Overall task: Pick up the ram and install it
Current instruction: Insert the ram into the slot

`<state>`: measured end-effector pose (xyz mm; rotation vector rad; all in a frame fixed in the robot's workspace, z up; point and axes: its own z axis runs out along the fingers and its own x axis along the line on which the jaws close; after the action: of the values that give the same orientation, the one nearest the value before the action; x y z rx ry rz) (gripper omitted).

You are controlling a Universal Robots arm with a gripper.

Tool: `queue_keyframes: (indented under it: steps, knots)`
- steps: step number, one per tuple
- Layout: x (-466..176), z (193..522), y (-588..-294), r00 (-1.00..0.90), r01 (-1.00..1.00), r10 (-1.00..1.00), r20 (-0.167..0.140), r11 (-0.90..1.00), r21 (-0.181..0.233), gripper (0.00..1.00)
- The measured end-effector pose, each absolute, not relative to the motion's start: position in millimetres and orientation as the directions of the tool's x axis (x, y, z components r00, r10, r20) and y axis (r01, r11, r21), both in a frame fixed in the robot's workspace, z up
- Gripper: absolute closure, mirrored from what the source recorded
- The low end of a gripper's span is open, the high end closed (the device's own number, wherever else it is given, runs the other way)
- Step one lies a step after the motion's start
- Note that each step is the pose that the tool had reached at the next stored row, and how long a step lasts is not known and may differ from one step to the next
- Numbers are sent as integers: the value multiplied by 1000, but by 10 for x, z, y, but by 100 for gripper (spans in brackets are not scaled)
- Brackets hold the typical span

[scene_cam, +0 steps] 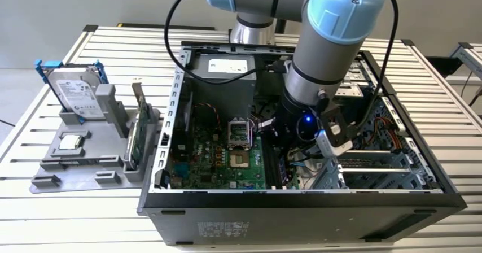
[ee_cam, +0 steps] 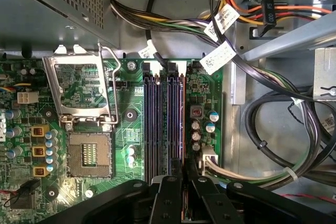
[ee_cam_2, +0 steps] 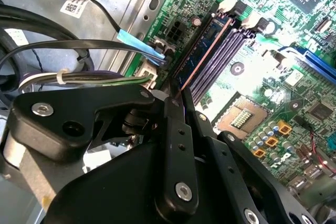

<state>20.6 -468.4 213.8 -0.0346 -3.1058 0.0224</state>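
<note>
The ram (ee_cam_2: 206,52) is seen edge-on as a thin stick standing in the outermost memory slot of the motherboard (ee_cam_2: 294,40), next to the cable side. In the first wrist view the ram (ee_cam: 182,119) runs along the row of dark slots and ends between my fingers. My gripper (ee_cam_2: 177,98) is shut on the near end of the ram, one black finger (ee_cam: 170,192) on each side. In the exterior view the gripper (scene_cam: 288,151) is low inside the open computer case (scene_cam: 301,199), over the motherboard's right part.
Bundled cables (ee_cam: 273,145) and a metal drive cage (scene_cam: 380,171) crowd the side beside the slots. The open processor socket (ee_cam: 89,153) lies on the other side. At the exterior view's left, a grey holder (scene_cam: 83,162) carries a hard drive in a blue frame (scene_cam: 75,92) and an upright green card (scene_cam: 137,129).
</note>
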Motion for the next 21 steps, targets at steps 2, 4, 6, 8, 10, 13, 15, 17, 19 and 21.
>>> queue_keyframes:
  steps: [2, 4, 6, 8, 10, 13, 15, 17, 19, 21]
  knots:
    - [206, 2135, -4684, -999, 22, 23, 35, 1000, -15, 100]
    - [206, 2131, -4683, -999, 22, 23, 35, 1000, -15, 0]
    - [206, 2128, -4683, -999, 22, 23, 35, 1000, -15, 0]
    - [206, 2126, -4684, -999, 22, 23, 35, 1000, -15, 0]
    - [206, 2126, -4684, -999, 22, 23, 35, 1000, -15, 0]
    - [206, 2168, -4684, -999, 22, 23, 36, 1000, -15, 0]
    - [206, 2204, -4685, -999, 22, 23, 36, 1000, -15, 0]
    - [206, 2245, -4686, -999, 22, 23, 36, 1000, -15, 0]
    - [206, 2289, -4688, -999, 22, 23, 37, 1000, -15, 0]
    - [206, 2333, -4691, -999, 22, 23, 37, 1000, -15, 0]
